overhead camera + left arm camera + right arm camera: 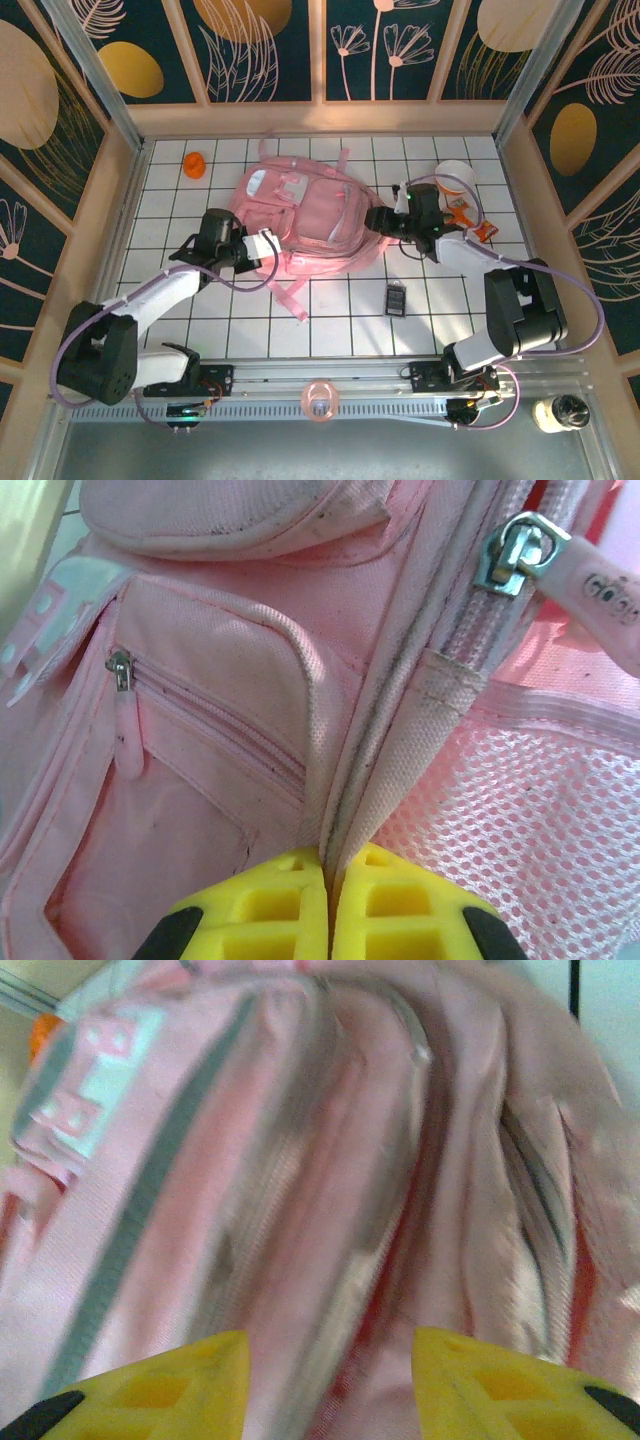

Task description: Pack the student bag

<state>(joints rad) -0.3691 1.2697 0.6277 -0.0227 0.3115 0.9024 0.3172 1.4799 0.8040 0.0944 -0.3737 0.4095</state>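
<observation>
Nearest the lens, the yellow pads of the left gripper [330, 905] are seen pressed together on a raised seam of the student bag [250, 730], so that a fold of its pink cloth is pinched between them. The bag's fabric is pale pink and smudged with dark marks; a zipped front pocket [200, 810] is shown left of the seam, a pink mesh panel [520, 810] right of it, and a metal zip pull [520, 550] above. The bag is laid flat at the middle of the table [340, 320], towards its far edge. The right gripper [330, 1380] is set at the bag's right side with its fingers apart and blurred pink cloth between them; whether that cloth is clamped cannot be told. A small black object [396, 299] lies nearer the front edge, and an orange object [195, 165] is seen by the far left corner.
</observation>
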